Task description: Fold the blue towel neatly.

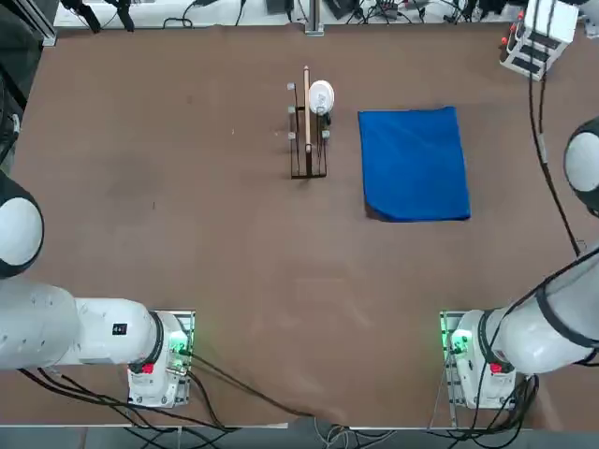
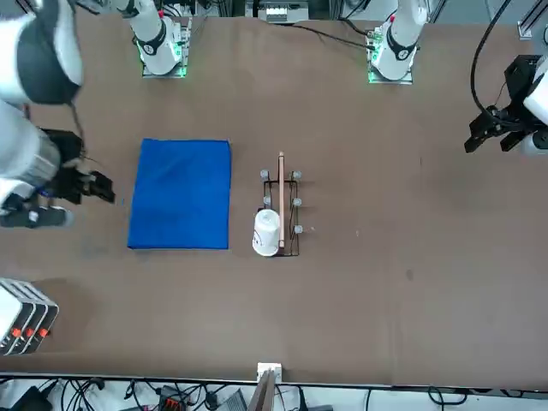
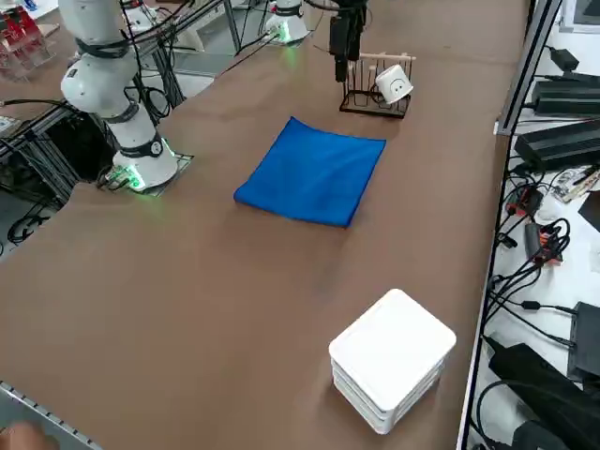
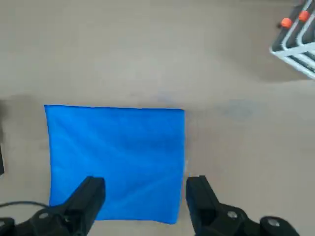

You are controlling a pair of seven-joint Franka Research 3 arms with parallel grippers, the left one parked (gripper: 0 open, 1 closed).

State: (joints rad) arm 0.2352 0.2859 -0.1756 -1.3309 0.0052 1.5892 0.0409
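Lying flat right of the wooden stand (image 1: 308, 140): blue towel (image 1: 414, 164), soft, light, limp; likely best pinched at a corner. Hovering above it, empty: right gripper (image 4: 142, 199), fingers spread apart

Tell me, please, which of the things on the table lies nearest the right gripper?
The blue towel: the open right gripper hovers high above its edge, while the wooden stand with the white cup sits beyond the towel.

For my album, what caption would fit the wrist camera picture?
The right gripper hangs open above the blue towel, which lies flat on the brown table.
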